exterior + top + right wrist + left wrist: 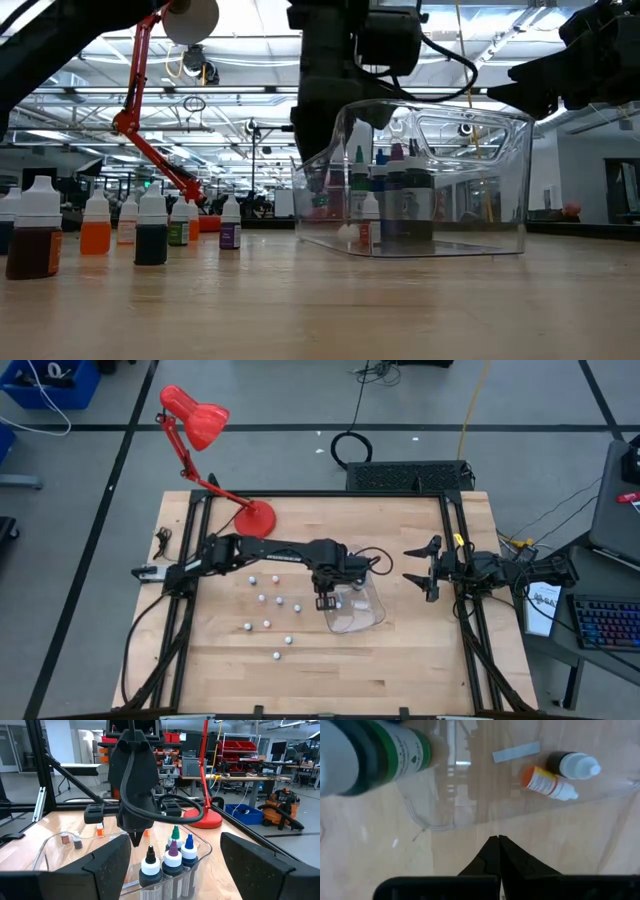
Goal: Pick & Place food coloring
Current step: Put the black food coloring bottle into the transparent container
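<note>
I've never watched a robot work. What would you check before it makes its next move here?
1. Left gripper empty: ok, fingers shut on nothing, at the tray's edge.
2. Tray flat on the table: ok.
3. All bottles collected: not ok, several small bottles stand on the table outside the tray.
4. Everything in the tray upright: not ok, the tall bottles stand, but an orange bottle lies on its side.
5. Right gripper out of the way: ok, open, waiting to the tray's right.
</note>
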